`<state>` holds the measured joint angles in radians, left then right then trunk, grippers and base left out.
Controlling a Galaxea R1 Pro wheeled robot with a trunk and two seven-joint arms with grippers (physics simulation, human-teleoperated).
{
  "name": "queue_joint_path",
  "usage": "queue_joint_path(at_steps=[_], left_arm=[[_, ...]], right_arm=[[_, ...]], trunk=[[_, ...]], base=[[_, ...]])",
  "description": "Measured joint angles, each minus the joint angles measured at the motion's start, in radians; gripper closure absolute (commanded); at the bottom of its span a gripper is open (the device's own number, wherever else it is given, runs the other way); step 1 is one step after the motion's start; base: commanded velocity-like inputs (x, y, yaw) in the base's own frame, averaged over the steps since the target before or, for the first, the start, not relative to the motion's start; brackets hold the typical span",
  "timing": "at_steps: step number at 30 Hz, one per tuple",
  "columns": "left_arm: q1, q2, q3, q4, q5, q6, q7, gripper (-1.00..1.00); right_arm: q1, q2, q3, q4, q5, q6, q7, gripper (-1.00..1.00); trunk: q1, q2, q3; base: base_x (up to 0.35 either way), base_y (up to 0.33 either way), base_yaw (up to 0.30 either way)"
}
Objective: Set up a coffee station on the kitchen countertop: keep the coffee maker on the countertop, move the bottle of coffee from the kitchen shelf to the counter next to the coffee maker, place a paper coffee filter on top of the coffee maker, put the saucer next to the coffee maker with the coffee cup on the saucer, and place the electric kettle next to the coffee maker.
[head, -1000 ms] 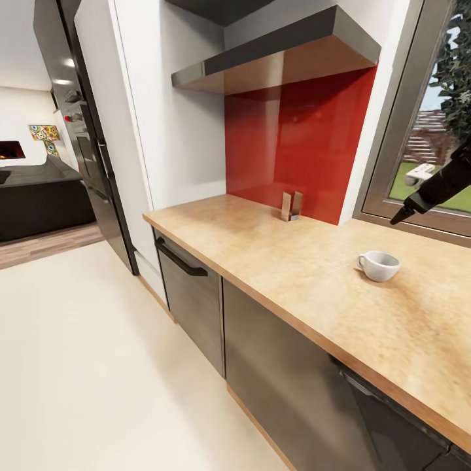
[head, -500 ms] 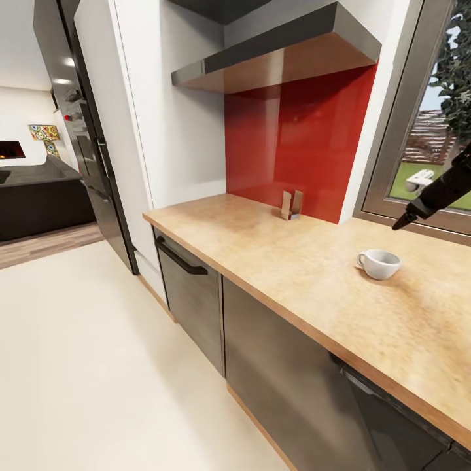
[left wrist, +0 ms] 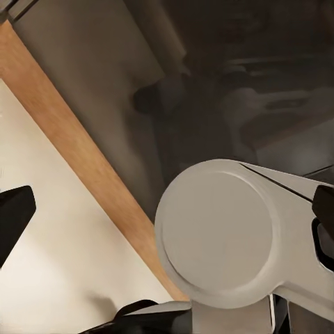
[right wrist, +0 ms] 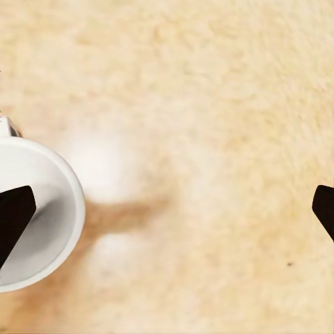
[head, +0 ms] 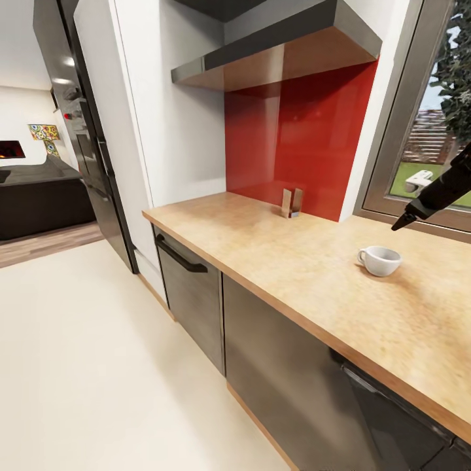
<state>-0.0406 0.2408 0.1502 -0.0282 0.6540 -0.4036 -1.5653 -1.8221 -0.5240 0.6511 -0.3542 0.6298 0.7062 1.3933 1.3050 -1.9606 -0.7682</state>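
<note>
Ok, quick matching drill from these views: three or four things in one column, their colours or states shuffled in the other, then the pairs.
Things:
1. coffee cup
2. wall panel behind the kitchen countertop
3. cabinet fronts
4. right gripper

Colours or states:
A. glossy dark grey
B. open, fingers wide apart above the counter
C. white, upright on the counter
D. red

Pairs: 1-C, 2-D, 3-A, 4-B

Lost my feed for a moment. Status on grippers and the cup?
Right gripper open, empty, above the kitchen countertop. Coffee cup upright on the countertop, no saucer under it. Nothing between gripper and cup. Left gripper state unclear.
</note>
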Motion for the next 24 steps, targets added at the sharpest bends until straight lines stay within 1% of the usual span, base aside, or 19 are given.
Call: queue_joint_path(at_steps=[3,9,17,23,24], left_arm=[[0.000,0.000,0.000,0.000,0.000,0.000,0.000,-1.00],[0.000,0.000,0.000,0.000,0.000,0.000,0.000,-1.00],[0.000,0.000,0.000,0.000,0.000,0.000,0.000,-1.00],[0.000,0.000,0.000,0.000,0.000,0.000,0.000,-1.00],[0.000,0.000,0.000,0.000,0.000,0.000,0.000,-1.00]], right_arm=[[0.000,0.001,0.000,0.000,0.000,0.000,0.000,-1.00],[0.011,0.001,0.000,0.000,0.000,0.000,0.000,-1.00],[0.018,0.002,-0.001,-0.001,-0.002,-0.001,0.000,-1.00],[0.019,0.003,-0.001,-0.001,-0.004,-0.001,0.000,-1.00],[0.020,0.003,-0.001,-0.001,-0.004,-0.001,0.000,-1.00]], trunk=[[0.000,0.000,0.000],[0.023,-0.042,-0.019],[0.023,-0.042,-0.019],[0.046,-0.084,-0.038],[0.046,-0.084,-0.038]], base=[[0.000,0.000,0.000],[0.000,0.000,0.000],[0.000,0.000,0.000],[0.000,0.000,0.000],[0.000,0.000,0.000]])
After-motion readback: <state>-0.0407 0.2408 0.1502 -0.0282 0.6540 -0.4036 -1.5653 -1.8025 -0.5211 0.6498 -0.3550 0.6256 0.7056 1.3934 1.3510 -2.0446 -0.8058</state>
